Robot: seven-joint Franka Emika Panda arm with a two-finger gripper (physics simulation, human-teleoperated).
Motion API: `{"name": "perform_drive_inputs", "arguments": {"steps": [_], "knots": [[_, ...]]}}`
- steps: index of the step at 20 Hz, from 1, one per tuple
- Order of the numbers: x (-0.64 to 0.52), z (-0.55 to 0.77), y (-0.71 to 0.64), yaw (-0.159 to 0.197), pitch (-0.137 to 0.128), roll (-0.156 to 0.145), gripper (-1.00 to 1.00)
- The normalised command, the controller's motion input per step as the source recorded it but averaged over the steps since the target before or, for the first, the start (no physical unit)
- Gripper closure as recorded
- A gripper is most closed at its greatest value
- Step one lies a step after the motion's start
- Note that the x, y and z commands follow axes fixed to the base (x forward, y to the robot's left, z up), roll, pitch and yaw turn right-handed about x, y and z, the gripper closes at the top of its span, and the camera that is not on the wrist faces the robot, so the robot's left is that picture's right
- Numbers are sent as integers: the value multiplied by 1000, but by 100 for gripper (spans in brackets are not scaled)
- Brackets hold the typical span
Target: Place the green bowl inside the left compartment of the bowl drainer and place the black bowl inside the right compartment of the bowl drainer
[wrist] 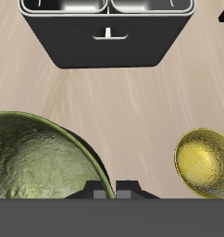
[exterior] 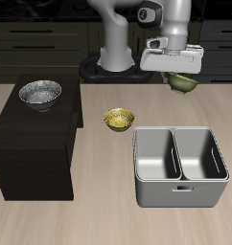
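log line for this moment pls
gripper: shut on green bowl, lifted behind bowl drainer | drainer wells: empty | black bowl: on cabinet

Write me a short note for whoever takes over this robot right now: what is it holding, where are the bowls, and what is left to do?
Gripper: shut on the green bowl, held in the air behind the bowl drainer.
Black bowl: sits on top of the dark cabinet, untouched.
Bowl drainer: both compartments empty.
A yellow bowl sits on the table; it is not part of the job.
Done: green bowl picked up.
Left: put it in the left compartment, then put the black bowl in the right one.
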Motion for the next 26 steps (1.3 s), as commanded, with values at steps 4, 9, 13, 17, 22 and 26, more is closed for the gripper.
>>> {"name": "perform_drive_inputs", "arguments": {"steps": [4, 9, 13, 17, 22, 26], "knots": [[-86, 343, 66, -18, 2, 26, 100], [-49, 510, 130, -10, -33, 30, 100], [68, 128, 132, -10, 60, 92, 100], [81, 101, -1, 12, 18, 35, 100], [206, 266, -1, 23, 18, 17, 100], [162, 276, 53, 37, 3, 18, 100]]}}
